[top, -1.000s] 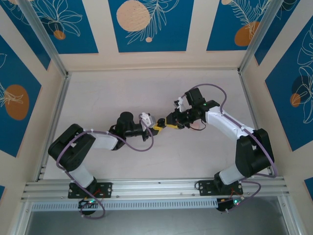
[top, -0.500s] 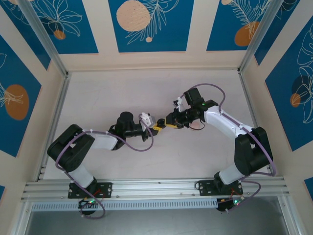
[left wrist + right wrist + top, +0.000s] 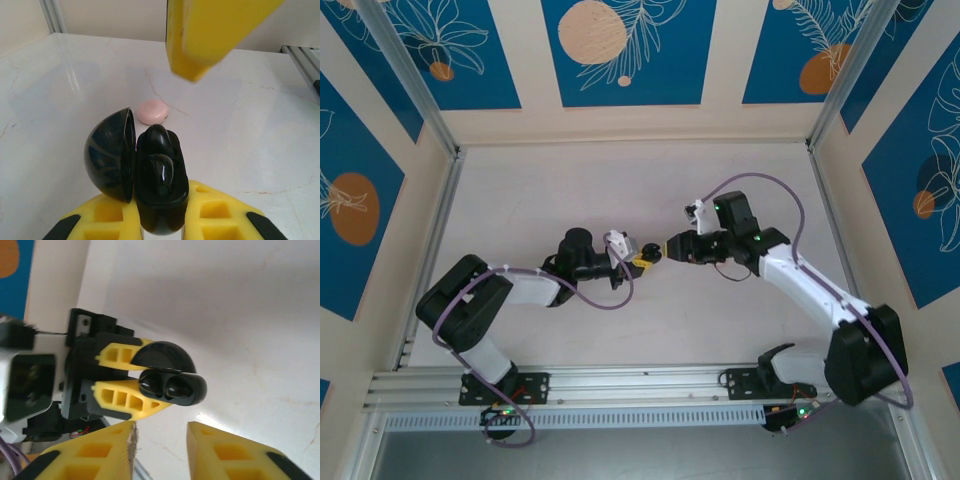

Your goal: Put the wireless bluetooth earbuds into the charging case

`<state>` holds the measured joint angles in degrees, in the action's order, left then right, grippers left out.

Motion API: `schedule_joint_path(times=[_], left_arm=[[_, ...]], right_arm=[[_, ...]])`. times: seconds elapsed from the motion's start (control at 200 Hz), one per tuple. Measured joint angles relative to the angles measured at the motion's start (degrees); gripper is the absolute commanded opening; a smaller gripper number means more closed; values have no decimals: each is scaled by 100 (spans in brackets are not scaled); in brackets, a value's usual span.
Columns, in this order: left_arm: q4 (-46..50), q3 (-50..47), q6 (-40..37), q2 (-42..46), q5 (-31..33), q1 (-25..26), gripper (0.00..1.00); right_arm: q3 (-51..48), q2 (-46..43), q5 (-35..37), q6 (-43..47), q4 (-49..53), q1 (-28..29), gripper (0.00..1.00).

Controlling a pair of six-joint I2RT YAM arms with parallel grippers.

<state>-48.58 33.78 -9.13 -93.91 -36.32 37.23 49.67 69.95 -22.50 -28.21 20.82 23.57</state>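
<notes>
Gripping charging case [image 3: 156,197], left gripper [image 3: 643,260] sits far from table [image 3: 570,180] edges.

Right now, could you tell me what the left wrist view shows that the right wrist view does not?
Left wrist: a pale-pink disc lying on the table. Right wrist: the left arm's camera housing and the open right gripper. Both: the open charging case, clamped in the left gripper.
</notes>
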Motion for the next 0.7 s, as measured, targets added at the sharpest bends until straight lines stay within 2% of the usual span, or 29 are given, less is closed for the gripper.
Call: schedule_joint_path(times=[0.14, 0.265, 0.36, 0.565, 0.7], left_arm=[[-7, 0, 66, 0, -125, 0, 9], [-7, 0, 122, 0, -201, 0, 9], [-7, 0, 133, 0, -254, 2, 9], [-7, 0, 173, 0, -358, 0, 10], [-7, 0, 175, 0, -446, 0, 10]], right_arm=[[-466, -658, 0, 387, -518, -219, 42], [-752, -992, 164, 573, -879, -402, 37], [-863, -1113, 378, 621, -1047, -529, 45], [-973, -1154, 446, 769, -1360, -872, 48], [-1060, -1132, 149, 1185, -1777, -1023, 53]])
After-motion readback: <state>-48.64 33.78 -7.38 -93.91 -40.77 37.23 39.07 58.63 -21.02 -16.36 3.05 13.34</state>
